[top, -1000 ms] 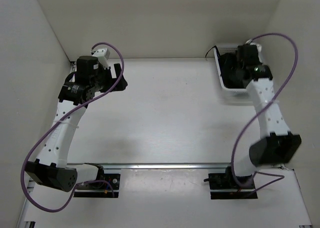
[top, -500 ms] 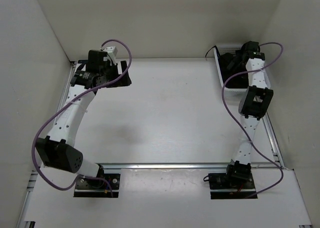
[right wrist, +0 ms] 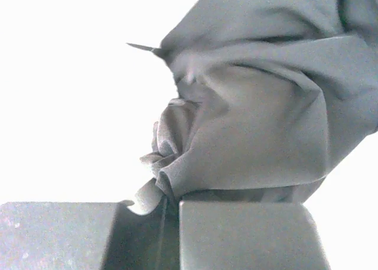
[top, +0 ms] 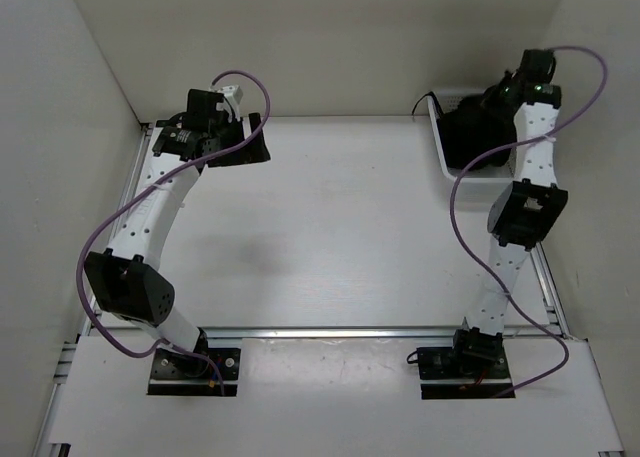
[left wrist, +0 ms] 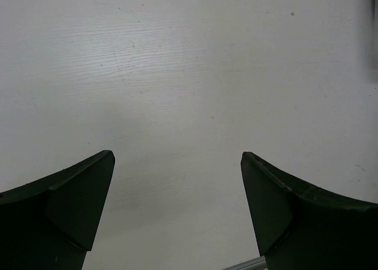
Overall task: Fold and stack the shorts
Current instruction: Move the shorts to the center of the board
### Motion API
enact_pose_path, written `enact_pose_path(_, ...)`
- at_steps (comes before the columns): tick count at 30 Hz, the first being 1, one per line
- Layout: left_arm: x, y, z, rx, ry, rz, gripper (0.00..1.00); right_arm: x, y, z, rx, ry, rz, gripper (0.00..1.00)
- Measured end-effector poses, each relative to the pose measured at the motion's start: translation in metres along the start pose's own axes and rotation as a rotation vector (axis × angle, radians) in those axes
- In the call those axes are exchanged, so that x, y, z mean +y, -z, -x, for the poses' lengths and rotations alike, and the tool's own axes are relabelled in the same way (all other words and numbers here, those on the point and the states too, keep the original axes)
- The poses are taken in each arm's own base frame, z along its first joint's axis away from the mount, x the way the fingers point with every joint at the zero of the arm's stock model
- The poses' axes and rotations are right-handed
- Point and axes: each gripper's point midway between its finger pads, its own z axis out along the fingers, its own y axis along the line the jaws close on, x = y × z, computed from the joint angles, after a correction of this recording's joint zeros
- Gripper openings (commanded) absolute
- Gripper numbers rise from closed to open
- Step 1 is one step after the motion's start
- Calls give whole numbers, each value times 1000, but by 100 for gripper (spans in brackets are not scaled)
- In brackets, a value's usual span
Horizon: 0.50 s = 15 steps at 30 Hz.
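The black shorts [top: 468,137] hang bunched over the white mesh basket [top: 470,184] at the table's far right corner. My right gripper [top: 492,99] is shut on a pinched fold of the shorts [right wrist: 260,128], which fill the right wrist view as crumpled dark cloth; the gripper [right wrist: 168,208] has its jaws pressed together round the fold. My left gripper [top: 258,145] stands open over bare table at the far left; in the left wrist view the gripper [left wrist: 177,163] has its two black fingers [left wrist: 71,205] wide apart with nothing between them.
White walls enclose the table on the left, back and right. A metal rail [top: 330,330] runs across near the arm bases. Purple cables [top: 110,227] loop off both arms.
My right gripper closed on the shorts and rose toward the back right corner, lifting cloth out of the basket. The left arm stretched farther along the far left side, gripper still open.
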Motion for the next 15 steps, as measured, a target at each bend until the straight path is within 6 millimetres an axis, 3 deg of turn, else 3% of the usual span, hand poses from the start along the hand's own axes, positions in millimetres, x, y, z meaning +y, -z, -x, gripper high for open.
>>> enact_pose_path(1, -1, 0, -1, 3, 8, 1, 100, 23, 30, 18, -51, 23, 72, 0)
enact_pose_path(3, 1, 4, -1, 13, 25, 18, 100, 77, 112, 50, -176, 81, 248, 0)
enact_pose_path(6, 2, 13, 0, 19, 55, 42, 100, 148, 246, 73, -366, 181, 491, 0)
enact_pose_path(9, 5, 19, -2, 23, 90, 64, 100, 208, 378, 61, -517, 295, 758, 0)
enact_pose_path(11, 9, 26, -2, 21, 114, 74, 100, 233, 445, 41, -566, 363, 911, 0)
enact_pose_path(12, 11, 30, -1, 13, 126, 77, 100, 242, 477, 30, -588, 395, 986, 0)
enact_pose_path(14, 17, 43, 5, -19, 152, 87, 100, 250, 517, 13, -602, 440, 1085, 0)
enact_pose_path(15, 25, 59, 13, -60, 177, 98, 100, 252, 541, -2, -594, 474, 1148, 0)
